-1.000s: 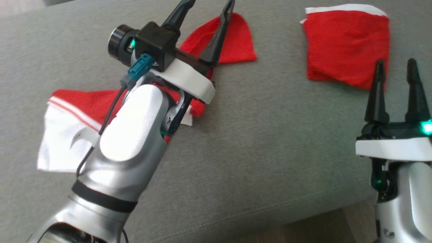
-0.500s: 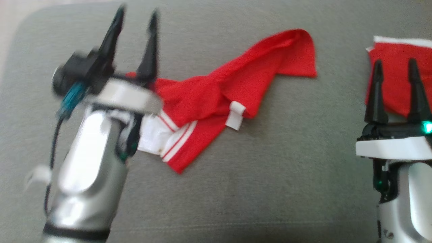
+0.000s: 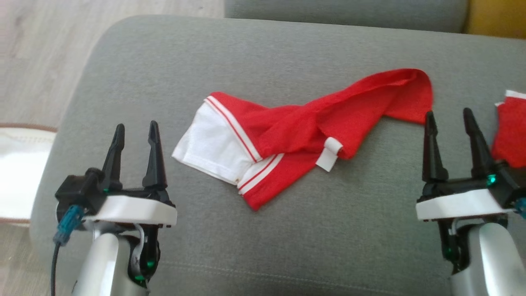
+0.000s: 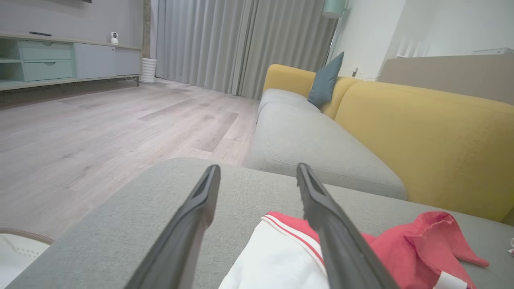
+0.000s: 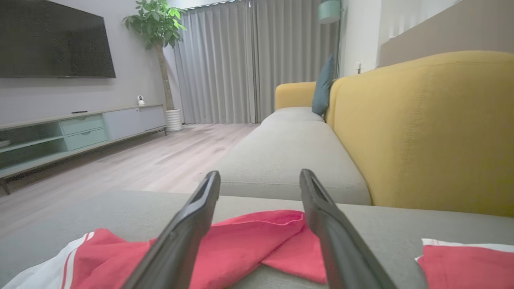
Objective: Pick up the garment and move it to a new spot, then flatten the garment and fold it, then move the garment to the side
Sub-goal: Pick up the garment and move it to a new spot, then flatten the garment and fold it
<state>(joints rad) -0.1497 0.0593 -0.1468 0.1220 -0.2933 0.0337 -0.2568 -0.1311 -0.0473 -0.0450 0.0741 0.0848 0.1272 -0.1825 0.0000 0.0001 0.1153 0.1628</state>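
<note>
The garment (image 3: 287, 135), red with a white panel and white stripes, lies crumpled in a long twist across the middle of the grey sofa cushion (image 3: 287, 246). My left gripper (image 3: 136, 127) hovers open at the lower left, a little left of the garment's white end, holding nothing. My right gripper (image 3: 448, 113) stands open at the lower right, its fingertips just below the garment's red far end. In the left wrist view the left gripper (image 4: 258, 168) is open, with the white end (image 4: 277, 261) low between the fingers. Ahead of the open right gripper (image 5: 259, 173), the right wrist view has the garment's red cloth (image 5: 249, 245).
A second red cloth with a white edge (image 3: 511, 131) lies at the cushion's right edge (image 5: 470, 261). A white round-edged object (image 3: 16, 172) sits on the wooden floor to the left. The yellow sofa back (image 4: 421, 132) and another grey cushion (image 4: 313, 148) lie beyond.
My left arm has drawn back from above the garment to the lower left, still open. The head camera has swung, so the whole picture has shifted. The right gripper has moved too.
</note>
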